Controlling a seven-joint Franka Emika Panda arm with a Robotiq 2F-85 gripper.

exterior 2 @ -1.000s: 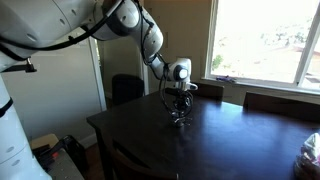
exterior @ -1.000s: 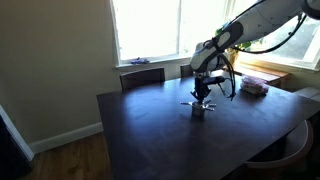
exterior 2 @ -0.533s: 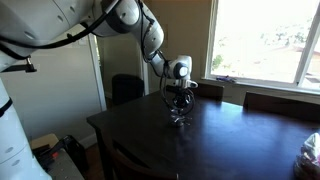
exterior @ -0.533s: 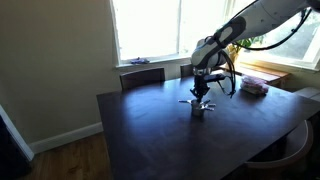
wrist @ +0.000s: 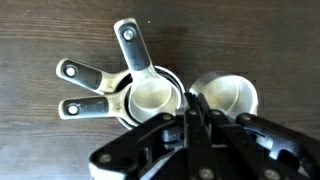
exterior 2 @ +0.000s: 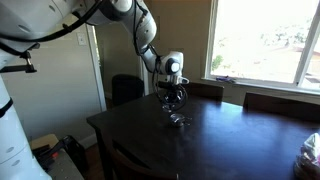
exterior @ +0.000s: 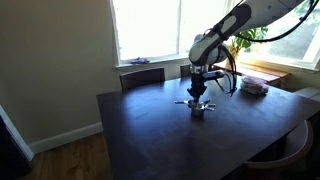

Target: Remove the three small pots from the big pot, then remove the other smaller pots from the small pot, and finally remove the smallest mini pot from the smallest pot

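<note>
In the wrist view a nest of shiny silver pots (wrist: 150,95) lies on the dark table (wrist: 60,30), three thin handles fanning out to the left. A separate small pot (wrist: 228,95) shows just right of the nest, against my fingertips. Its handle is hidden under the fingers. My gripper (wrist: 193,112) is shut, the fingers pressed together, apparently pinching that pot's rim. In both exterior views the gripper (exterior: 198,94) (exterior 2: 172,100) hangs pointing down just above the pots (exterior: 199,108) (exterior 2: 178,120) near the table's middle.
A pinkish stack of flat things (exterior: 254,87) lies at the table's window side. Chairs (exterior: 142,77) (exterior 2: 264,101) stand along the table's far edges. Bright windows are behind, and wooden floor lies beyond the near corner of the table (exterior: 130,140).
The arm has risen a little and its wrist has shifted slightly over the pots. The gripper has stayed shut.
</note>
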